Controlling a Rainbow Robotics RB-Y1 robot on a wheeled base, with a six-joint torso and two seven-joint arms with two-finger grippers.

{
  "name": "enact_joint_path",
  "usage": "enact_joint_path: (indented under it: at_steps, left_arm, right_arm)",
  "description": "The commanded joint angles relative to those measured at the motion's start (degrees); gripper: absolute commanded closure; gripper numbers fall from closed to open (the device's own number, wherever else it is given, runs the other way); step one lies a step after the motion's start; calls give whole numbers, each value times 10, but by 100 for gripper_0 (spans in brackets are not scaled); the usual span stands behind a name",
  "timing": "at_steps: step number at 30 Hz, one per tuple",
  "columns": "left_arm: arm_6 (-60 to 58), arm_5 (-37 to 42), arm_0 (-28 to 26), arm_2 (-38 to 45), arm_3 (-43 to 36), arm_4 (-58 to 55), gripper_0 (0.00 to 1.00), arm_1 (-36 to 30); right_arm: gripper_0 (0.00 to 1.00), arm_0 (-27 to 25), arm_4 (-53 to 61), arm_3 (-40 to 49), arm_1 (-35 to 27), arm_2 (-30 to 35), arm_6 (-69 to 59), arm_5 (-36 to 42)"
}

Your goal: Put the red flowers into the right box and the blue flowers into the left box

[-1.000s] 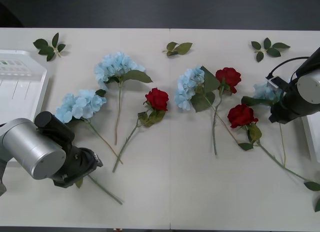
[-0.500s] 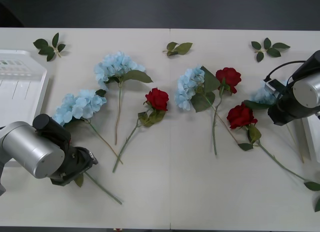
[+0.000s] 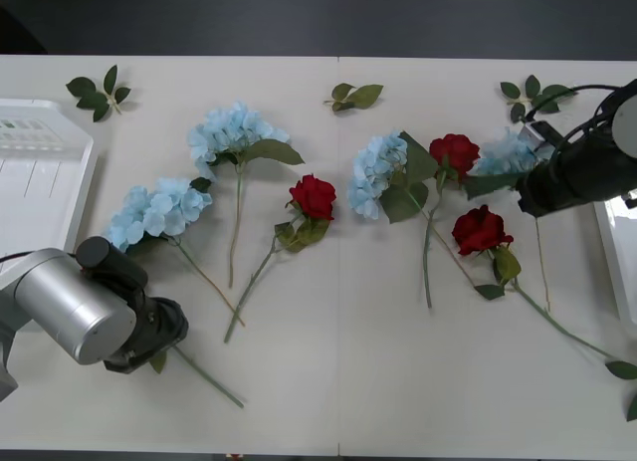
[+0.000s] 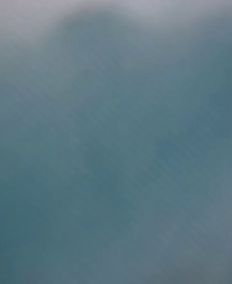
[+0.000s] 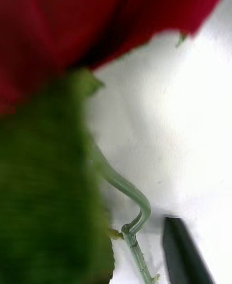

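Three red flowers (image 3: 314, 195) (image 3: 455, 152) (image 3: 480, 229) lie mid-table. Three blue flowers (image 3: 234, 130) (image 3: 159, 207) (image 3: 378, 172) lie among them. My right gripper (image 3: 530, 190) is shut on another blue flower (image 3: 506, 152), whose stem hangs below it; its petals blur across the right wrist view. My left gripper (image 3: 149, 337) hovers low over a further red flower (image 5: 72, 18) at the near left. One black finger (image 5: 186, 252) stands apart from the stem (image 5: 133, 216); a leaf hides the other. The left box (image 3: 85, 182) is at the left edge, the right box (image 3: 609, 252) at the right edge.
Loose green leaf sprigs lie along the far side (image 3: 98, 91) (image 3: 356, 95) (image 3: 535, 93). A bare stem (image 3: 209, 376) pokes out from under my left arm toward the near edge. Free tabletop runs along the near middle.
My right gripper has lifted the blue flower and carried it away from the right box, toward the far side and the table's middle. My left arm has shifted slightly left over the red flower.
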State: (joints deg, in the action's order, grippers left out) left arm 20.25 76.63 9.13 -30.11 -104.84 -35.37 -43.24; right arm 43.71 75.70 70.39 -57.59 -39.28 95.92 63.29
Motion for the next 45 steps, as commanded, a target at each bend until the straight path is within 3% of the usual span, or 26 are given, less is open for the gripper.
enact_joint_path:
  at_steps: [1, 10, 20, 26, 33, 45]
  left_arm:
    - [-7, -14, 5, -7, -1, 16, 99, 2]
    - [-4, -15, 9, -9, -5, 23, 100, -1]
    - [-2, 23, 7, -5, -114, 89, 100, -48]
    - [8, 96, -3, 22, -198, 125, 100, -60]
    - [108, 168, -26, 97, -306, 125, 100, -59]
    - [387, 114, -28, 205, -354, 36, 100, -13]
  right_arm:
    - [100, 10, 83, 28, -46, 34, 103, -7]
    - [100, -1, 375, 17, -90, 39, 292, -4]
    - [100, -45, 637, 67, -82, 41, 405, 7]
    - [100, -72, 672, 119, -58, 71, 408, 9]
    - [100, -129, 673, 194, -15, 122, 406, -20]
    - [100, -138, 630, 247, 56, 122, 410, -88]
